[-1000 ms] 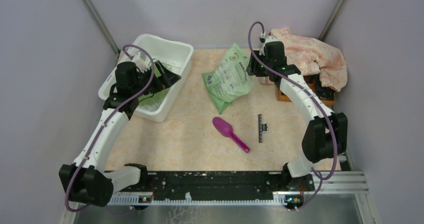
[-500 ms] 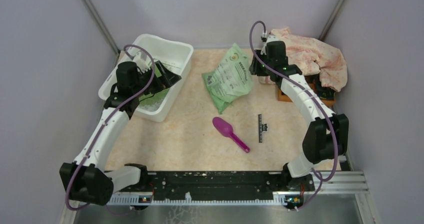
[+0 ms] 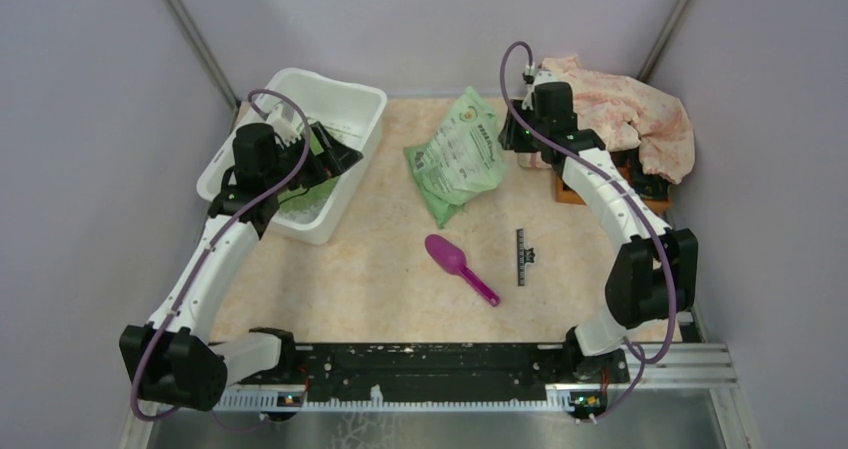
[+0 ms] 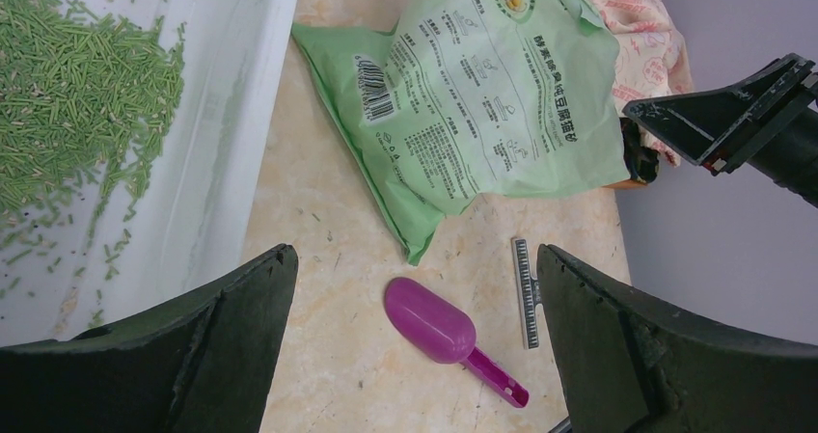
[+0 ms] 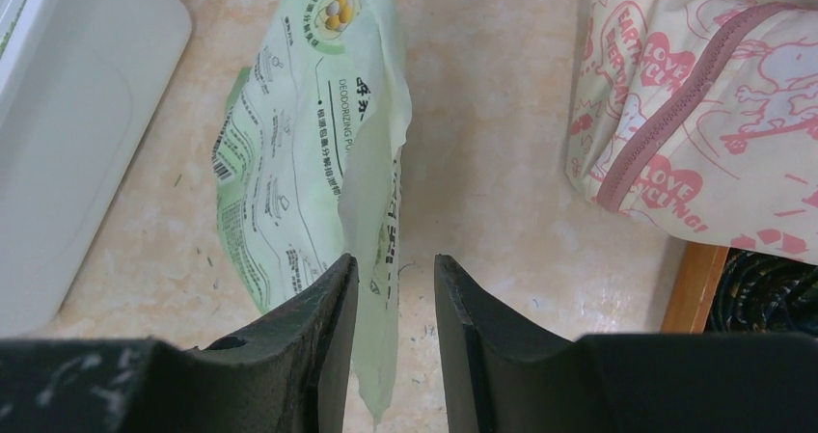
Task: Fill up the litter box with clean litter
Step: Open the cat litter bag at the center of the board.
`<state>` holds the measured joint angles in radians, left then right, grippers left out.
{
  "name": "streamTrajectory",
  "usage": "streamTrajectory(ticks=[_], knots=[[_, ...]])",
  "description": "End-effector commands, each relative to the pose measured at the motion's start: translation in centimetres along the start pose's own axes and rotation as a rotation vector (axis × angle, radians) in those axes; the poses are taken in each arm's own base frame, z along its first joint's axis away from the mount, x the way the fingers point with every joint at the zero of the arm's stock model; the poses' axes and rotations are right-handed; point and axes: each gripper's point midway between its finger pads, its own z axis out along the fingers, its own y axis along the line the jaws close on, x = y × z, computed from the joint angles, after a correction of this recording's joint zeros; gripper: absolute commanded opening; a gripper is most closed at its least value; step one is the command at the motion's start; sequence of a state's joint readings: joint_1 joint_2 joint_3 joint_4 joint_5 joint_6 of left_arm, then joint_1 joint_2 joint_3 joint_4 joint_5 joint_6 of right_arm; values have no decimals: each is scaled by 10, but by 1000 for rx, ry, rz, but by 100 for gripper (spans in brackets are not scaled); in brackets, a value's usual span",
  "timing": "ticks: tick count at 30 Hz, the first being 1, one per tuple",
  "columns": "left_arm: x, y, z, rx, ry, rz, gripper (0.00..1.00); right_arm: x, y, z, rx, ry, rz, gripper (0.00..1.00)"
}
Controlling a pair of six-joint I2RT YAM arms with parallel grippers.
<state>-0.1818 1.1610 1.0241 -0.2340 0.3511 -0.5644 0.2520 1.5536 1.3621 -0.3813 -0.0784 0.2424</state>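
The white litter box [image 3: 352, 93] stands at the back left, and its wall [image 4: 241, 115] fills the left of the left wrist view. Clean litter [image 4: 77, 95] lies in it as green pellets. My left gripper [image 3: 335, 154] hovers over the box, wide open [image 4: 415, 255] and empty. A light green bag [image 3: 457, 154] lies mid-table with its right side raised. My right gripper [image 3: 510, 139] sits at the bag's far right edge. In the right wrist view its jaws [image 5: 395, 259] stand a little apart, and a raised flap of the bag [image 5: 371, 192] hangs between them against the left finger.
A purple scoop [image 3: 450, 256] lies on the table in front of the bag, with a black strip [image 3: 521, 257] to its right. A pink printed cloth [image 3: 630, 114] covers an orange wooden tray [image 3: 570, 191] at the back right.
The right gripper's jaws have narrowed around the bag's flap and its arm has shifted slightly. The left arm has not moved.
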Motion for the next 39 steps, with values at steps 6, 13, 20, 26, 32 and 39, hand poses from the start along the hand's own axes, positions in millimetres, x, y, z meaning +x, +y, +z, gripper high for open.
streamTrajectory(ticks=[6,13,20,26,32,39], knots=[[-3,-4,2,14,-7,9,99,-7,1,13,-26,-20,-6,34],[-3,-3,2,10,-10,15,99,0,0,23,-30,-1,0,34],[-6,-3,3,9,-16,21,99,7,1,49,-42,42,4,33],[-9,-5,0,4,-18,32,99,31,18,74,-172,136,21,18],[-9,-5,-5,-4,-23,38,99,21,76,50,-513,75,42,0],[-10,-7,-15,-11,-38,46,99,-22,157,-25,-929,-86,-75,0]])
